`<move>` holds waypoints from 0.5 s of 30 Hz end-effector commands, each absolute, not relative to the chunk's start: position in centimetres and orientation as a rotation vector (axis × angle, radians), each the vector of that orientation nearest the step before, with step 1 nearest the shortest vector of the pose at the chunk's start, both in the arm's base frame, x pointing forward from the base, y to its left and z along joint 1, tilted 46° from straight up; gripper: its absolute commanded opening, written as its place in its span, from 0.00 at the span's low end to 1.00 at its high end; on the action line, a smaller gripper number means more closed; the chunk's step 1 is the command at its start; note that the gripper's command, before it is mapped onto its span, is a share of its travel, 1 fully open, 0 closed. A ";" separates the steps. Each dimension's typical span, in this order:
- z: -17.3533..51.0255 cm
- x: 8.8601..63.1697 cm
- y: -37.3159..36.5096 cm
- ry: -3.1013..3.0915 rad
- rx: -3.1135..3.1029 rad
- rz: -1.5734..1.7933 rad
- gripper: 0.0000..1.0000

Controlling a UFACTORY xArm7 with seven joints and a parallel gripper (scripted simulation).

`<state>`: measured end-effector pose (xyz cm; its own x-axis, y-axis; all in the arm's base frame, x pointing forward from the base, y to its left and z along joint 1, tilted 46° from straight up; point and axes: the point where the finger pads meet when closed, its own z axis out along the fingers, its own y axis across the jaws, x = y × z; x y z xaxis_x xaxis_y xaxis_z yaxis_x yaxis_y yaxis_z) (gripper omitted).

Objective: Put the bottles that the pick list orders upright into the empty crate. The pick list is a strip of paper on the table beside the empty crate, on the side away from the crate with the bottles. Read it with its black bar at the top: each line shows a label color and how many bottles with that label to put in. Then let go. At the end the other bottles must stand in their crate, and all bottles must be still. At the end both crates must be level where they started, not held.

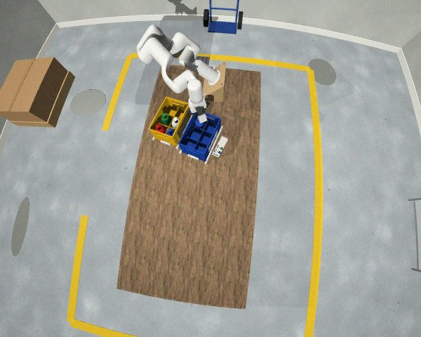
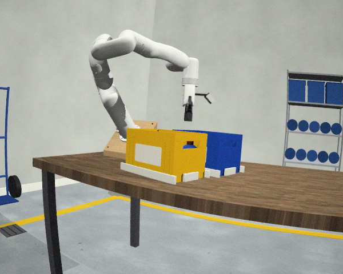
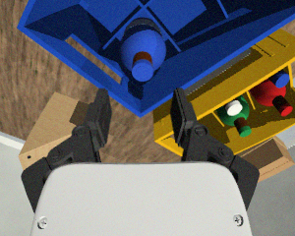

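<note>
My gripper [image 1: 202, 116] [image 2: 188, 118] [image 3: 141, 99] is open and empty above the blue crate [image 1: 193, 153] [image 2: 224, 153] [image 3: 187, 74]. A blue bottle [image 1: 198, 123] [image 3: 144, 48] stands in that crate's corner compartment nearest the arm base, below the fingers; the crate's other compartments look empty. The yellow crate [image 1: 163, 137] [image 2: 188, 165] holds a green bottle [image 1: 165, 119] [image 3: 233, 118], a white bottle [image 1: 175, 123], a red bottle [image 1: 160, 128] [image 3: 267, 95] and a blue bottle [image 1: 170, 132] [image 3: 282, 79]. The pick list [image 1: 222, 143] shows green and blue marks; its numbers are too small to read.
The two crates stand side by side on the wooden table [image 1: 189, 225] [image 2: 283, 188], with low white stops [image 2: 148, 173] around their bases. The arm's wooden base block [image 1: 217, 92] [image 2: 114, 147] is behind them. The pick list lies beside the blue crate.
</note>
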<state>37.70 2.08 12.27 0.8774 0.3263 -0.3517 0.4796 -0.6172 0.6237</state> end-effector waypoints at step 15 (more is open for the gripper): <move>15.3 39.5 0.0 0.579 2.287 -0.258 0.65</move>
<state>38.56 0.98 14.04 0.8780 0.3243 -0.3521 0.4784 -0.6174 0.6245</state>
